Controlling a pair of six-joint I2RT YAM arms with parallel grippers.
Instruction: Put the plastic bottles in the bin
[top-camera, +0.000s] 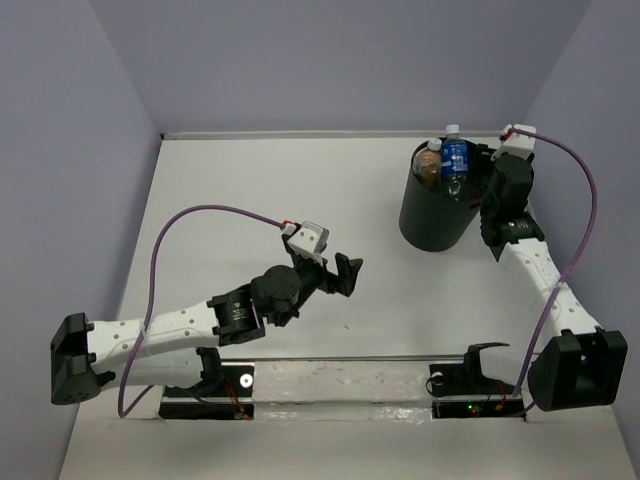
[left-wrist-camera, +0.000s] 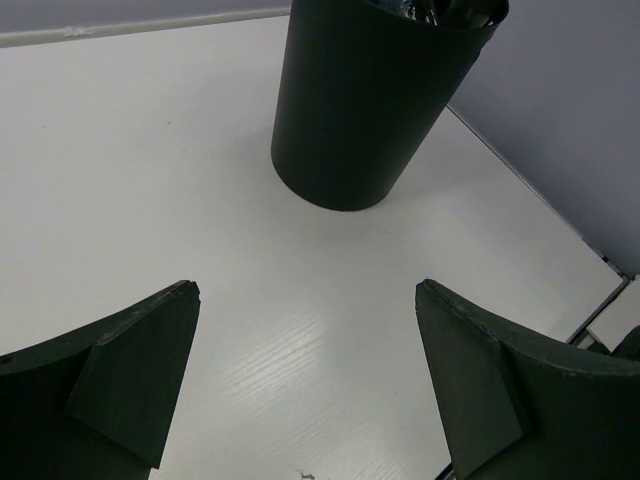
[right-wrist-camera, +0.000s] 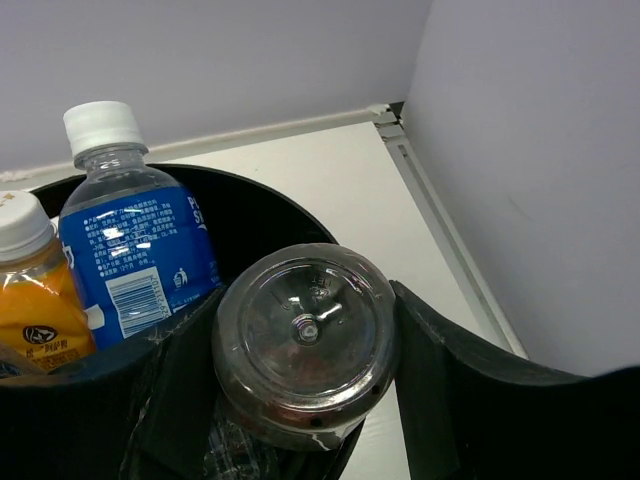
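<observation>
The black bin (top-camera: 435, 215) stands at the far right of the table. A blue-labelled bottle (top-camera: 455, 160) and an orange-juice bottle (top-camera: 428, 165) stick up out of it. My right gripper (top-camera: 480, 172) is at the bin's right rim. In the right wrist view it (right-wrist-camera: 305, 300) is shut on a clear bottle (right-wrist-camera: 305, 345), seen base-on, held over the bin's rim (right-wrist-camera: 270, 215) beside the blue-labelled bottle (right-wrist-camera: 135, 250) and the orange one (right-wrist-camera: 35, 310). My left gripper (top-camera: 352, 275) is open and empty over mid-table; its view (left-wrist-camera: 307, 290) faces the bin (left-wrist-camera: 360, 110).
The white table (top-camera: 250, 190) ends at grey walls on the left, back and right. The bin stands close to the right wall. A metal rail (top-camera: 340, 360) runs along the near edge between the arm bases.
</observation>
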